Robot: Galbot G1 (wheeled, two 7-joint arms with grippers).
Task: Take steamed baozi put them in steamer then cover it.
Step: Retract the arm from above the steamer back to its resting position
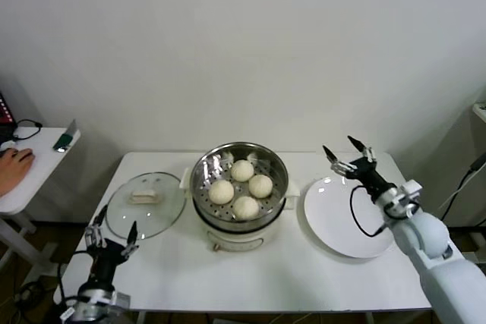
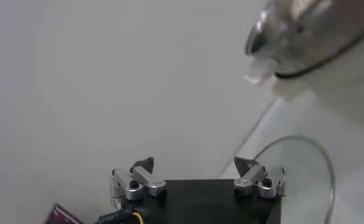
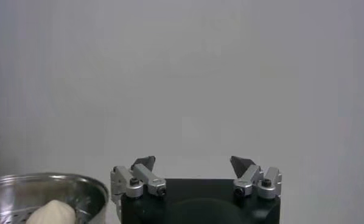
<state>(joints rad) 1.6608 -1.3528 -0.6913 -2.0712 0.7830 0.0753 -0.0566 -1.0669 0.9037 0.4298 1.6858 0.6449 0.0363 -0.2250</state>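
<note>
From the left wrist camera, the left gripper (image 2: 196,165) has its two fingers spread wide with nothing between them, set against a plain pale wall. Past it the steamer (image 2: 304,30) shows its shiny steel side and white handle. The glass cover (image 2: 316,161) lies flat on the white table (image 2: 273,119) beside it.

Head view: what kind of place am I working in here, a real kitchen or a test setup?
Probably a lab or test room, not a kitchen: a plain white table against a bare white wall, holding only the steamer, its glass cover and a white plate. A side desk with someone's hand suggests an operator station.
</note>
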